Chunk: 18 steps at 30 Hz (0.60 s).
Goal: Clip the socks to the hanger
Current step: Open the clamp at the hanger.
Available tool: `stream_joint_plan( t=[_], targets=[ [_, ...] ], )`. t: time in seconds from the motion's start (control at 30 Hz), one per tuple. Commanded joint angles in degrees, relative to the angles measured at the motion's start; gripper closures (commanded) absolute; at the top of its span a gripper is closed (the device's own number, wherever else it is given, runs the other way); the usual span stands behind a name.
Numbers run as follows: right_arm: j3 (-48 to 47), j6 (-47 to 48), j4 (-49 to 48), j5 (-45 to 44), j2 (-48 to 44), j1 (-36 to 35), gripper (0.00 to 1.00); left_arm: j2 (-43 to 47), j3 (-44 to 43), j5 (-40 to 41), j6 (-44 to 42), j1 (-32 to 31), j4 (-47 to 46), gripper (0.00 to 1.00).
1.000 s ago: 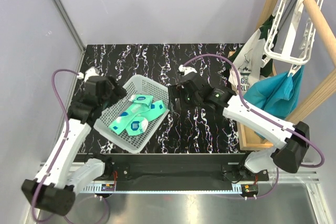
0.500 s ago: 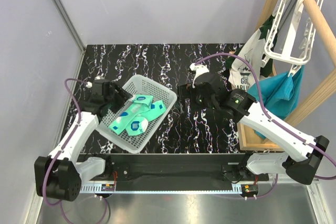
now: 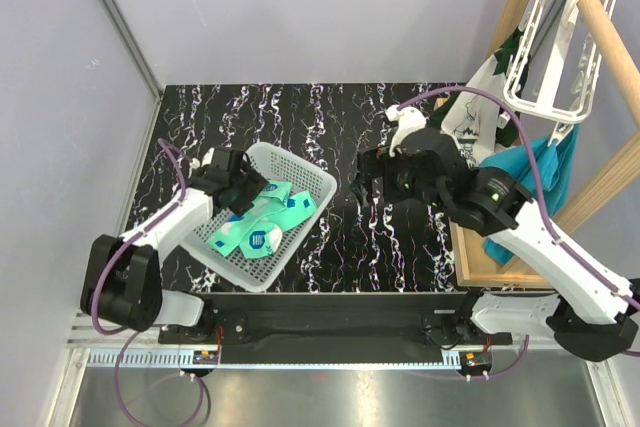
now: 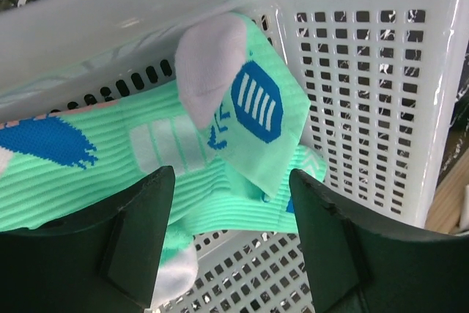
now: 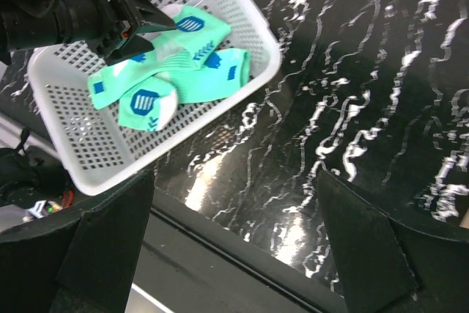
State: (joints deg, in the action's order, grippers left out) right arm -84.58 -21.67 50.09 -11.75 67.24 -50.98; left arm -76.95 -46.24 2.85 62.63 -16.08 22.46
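Left gripper (image 4: 231, 177), released, hovering over socks (image 4: 249, 130) in white basket (image 4: 366, 71): descend on one topmost sock only, clear of mesh wall; right gripper (image 5: 233, 177), released, above bench (image 5: 352, 71).

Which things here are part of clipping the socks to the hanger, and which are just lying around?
Part of the job:
socks, piled in the basket
hanger, hooked on the wooden rack
left gripper, open over the socks

Just there:
basket (only holds the socks)
wooden rack
teal cloth
printed cloth
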Motion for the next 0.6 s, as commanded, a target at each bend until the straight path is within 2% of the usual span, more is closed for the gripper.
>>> stream_joint_plan(
  t=[0.0, 0.1, 0.2, 0.33, 0.37, 0.47, 0.5, 0.57],
  targets=[
    [-2.35, 2.07, 3.43, -4.86, -2.20, -0.44, 0.00, -1.80, -3.94, 5.05, -0.05, -0.53, -1.71, 0.31],
    [-2.70, 1.81, 3.62, -5.92, -2.47, -0.44, 0.01, -2.51, -4.74, 5.06, -1.71, -0.80, -0.40, 0.30],
    [-6.38, 1.28, 5.88, -7.75, -0.80, -0.52, 0.00, 1.00, -4.21, 6.20, -6.79, -3.43, -1.97, 0.25],
    [-17.86, 0.84, 11.16, -18.54, 0.96, -0.43, 0.00, 10.47, -0.44, 1.29, -13.31, -7.91, -11.44, 0.24],
    [-20.25, 0.93, 12.48, -20.05, 1.83, -0.52, 0.00, 11.72, -0.34, 0.93, -14.28, -10.79, -12.78, 0.24],
    [-29.83, 0.75, 19.32, -24.72, 4.03, -0.43, 0.00, 14.28, -2.44, -1.35, -20.68, -16.07, -18.40, 0.24],
    [-32.03, 0.32, 20.39, -25.68, 4.47, -0.43, 0.00, 14.28, -2.80, -5.45, -21.93, -17.05, -24.24, 0.24],
    [-37.66, 0.14, 23.02, -27.88, 5.61, -0.44, 0.01, 12.63, -4.90, -7.85, -23.68, -19.94, -29.29, 0.24]
  ],
)
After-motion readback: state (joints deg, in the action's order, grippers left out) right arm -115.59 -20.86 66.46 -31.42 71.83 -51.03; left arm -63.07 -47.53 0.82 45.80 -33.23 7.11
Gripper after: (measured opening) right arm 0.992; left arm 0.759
